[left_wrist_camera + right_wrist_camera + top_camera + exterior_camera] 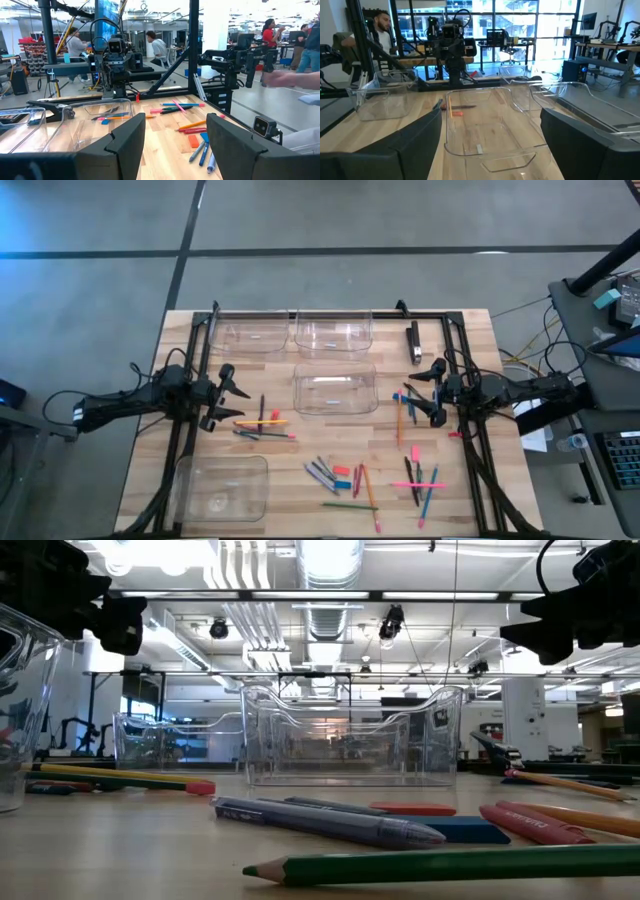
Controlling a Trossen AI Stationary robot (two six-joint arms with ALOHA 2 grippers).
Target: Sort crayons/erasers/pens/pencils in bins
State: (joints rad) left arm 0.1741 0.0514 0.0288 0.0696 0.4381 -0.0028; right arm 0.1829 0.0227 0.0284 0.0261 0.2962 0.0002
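My left gripper hovers open over the table's left part, just left of a small heap of sticks with yellow, pink and dark ones. My right gripper hovers open on the right, facing the middle bin, beside an orange pencil. More crayons, pens and pencils lie flat at the near middle and near right. A red-pink eraser and a light blue one lie among them. All four clear bins hold nothing.
Two bins stand at the far edge, one at the near left corner. A black oblong block lies far right. Black frame rails run along both table sides. People show in the room beyond.
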